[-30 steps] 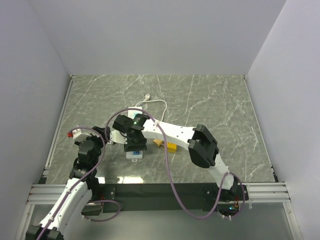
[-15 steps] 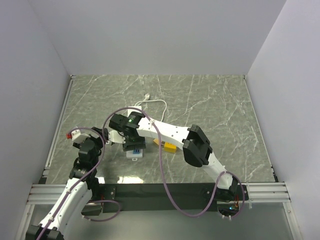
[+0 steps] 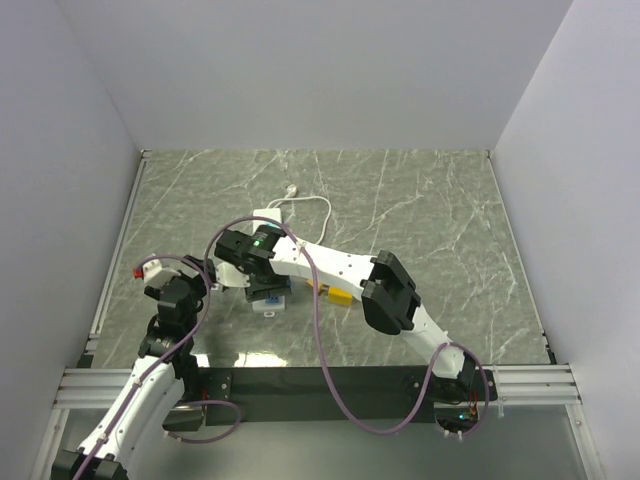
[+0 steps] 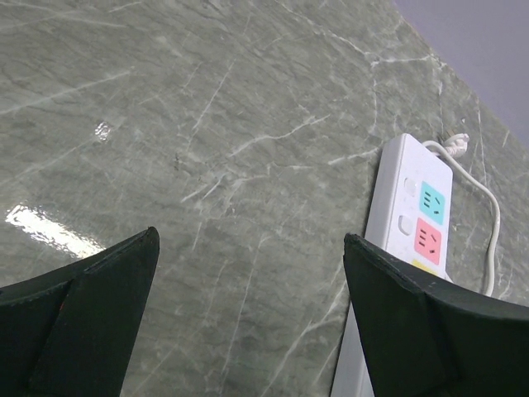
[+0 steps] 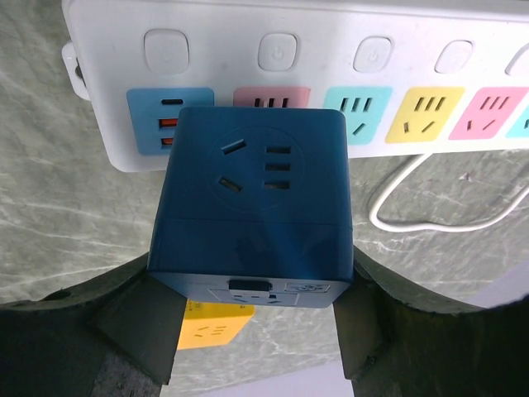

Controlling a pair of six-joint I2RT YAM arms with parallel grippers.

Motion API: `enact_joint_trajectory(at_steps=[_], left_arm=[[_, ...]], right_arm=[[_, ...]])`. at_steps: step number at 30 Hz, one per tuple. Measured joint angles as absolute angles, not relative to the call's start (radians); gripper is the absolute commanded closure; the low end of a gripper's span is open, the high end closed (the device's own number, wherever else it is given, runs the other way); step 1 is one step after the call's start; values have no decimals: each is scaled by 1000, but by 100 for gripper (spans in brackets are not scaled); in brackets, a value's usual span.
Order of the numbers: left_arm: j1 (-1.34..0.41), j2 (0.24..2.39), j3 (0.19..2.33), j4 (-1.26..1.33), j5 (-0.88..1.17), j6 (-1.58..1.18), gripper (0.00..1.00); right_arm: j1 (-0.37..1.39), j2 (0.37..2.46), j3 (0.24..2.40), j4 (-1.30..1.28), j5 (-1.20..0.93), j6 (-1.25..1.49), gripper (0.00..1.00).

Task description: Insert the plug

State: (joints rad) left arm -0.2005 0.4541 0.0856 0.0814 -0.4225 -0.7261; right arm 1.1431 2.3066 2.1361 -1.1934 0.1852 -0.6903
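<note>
Over the left part of the marble worktop (image 4: 207, 124), the blue cube plug (image 5: 252, 198) sits between the right fingers (image 5: 136, 327), which are about half open and pressed on its 2 opposite side faces. It hangs directly above the white power strip (image 5: 496, 50), covering most of the pink socket next to the blue USB panel.

The cube looks like rigid moulded plastic, fairly light, with smooth flat walls that could slide under a hard push. The present hold on the 2 side faces seems the sensible one, because it leaves the pin face free and lets the push run straight along the pins. The strip looks light as well and may skid on the polished stone when pressed. The left fingers (image 4: 91, 314) are spread fully wide and hold nothing, raised over bare stone well to the left of the strip, too far off to brace it.

The cube's pins face away from the right wrist camera, so I cannot tell whether they are lined up with the slots, touching them, or partly in. In the top view the right wrist hides the cube and most of the strip. The strip's far sockets run out of frame, and its white cable (image 5: 413, 211) is cut off. A yellow block (image 5: 215, 335) shows in part below the cube, and in the open in the top view.
</note>
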Motion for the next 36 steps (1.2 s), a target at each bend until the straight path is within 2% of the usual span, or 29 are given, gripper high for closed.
enact_joint_trajectory(at_steps=[7,23,30,36], left_arm=[[-200,454,85,81,-435,-723,1],[-198,445,86,121,-426,-727,1],[-207,409,86,168,-342,-725,1],[-226,406,87,231,-250,-725,1]], right_arm=[[1143,2312,2144,-1185,194,-710,100],[1139,2195,1926,-928,199,-719,100],[1139,2054,1714,-714,210,-668,100],[1138,1935,1626,-611,225,-610,100]])
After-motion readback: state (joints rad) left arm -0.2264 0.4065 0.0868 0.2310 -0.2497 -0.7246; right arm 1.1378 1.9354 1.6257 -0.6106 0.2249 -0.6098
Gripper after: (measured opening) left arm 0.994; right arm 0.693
